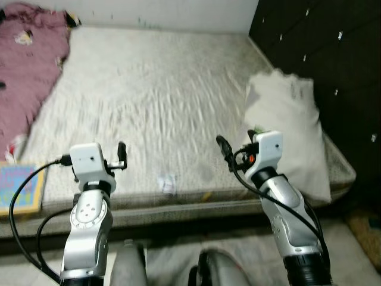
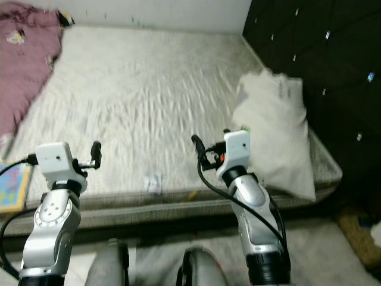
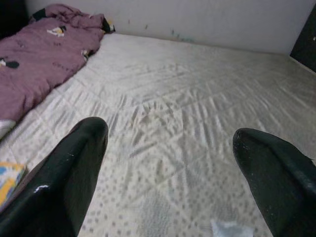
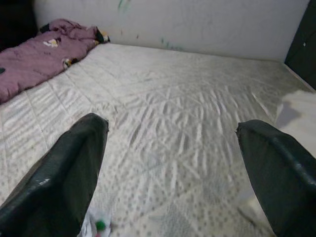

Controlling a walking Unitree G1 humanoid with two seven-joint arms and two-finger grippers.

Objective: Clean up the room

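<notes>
A bare white mattress (image 1: 155, 95) lies in front of me. A crumpled purple blanket (image 1: 27, 71) covers its far left part. A white pillow (image 1: 292, 131) rests at the right edge against the dark headboard. A small white wrapper (image 1: 168, 183) sits near the mattress's front edge, between my two arms. A colourful book (image 1: 21, 189) lies at the front left corner. My left gripper (image 3: 170, 133) hovers open over the front edge with nothing between its fingers. My right gripper (image 4: 173, 128) is open too, just left of the pillow.
A black tufted headboard (image 1: 333, 47) runs along the right side and a white wall (image 1: 166, 12) stands behind the bed. A brown mat (image 1: 366, 229) lies on the floor at the lower right. My own legs (image 1: 172, 268) stand close to the bed's front side.
</notes>
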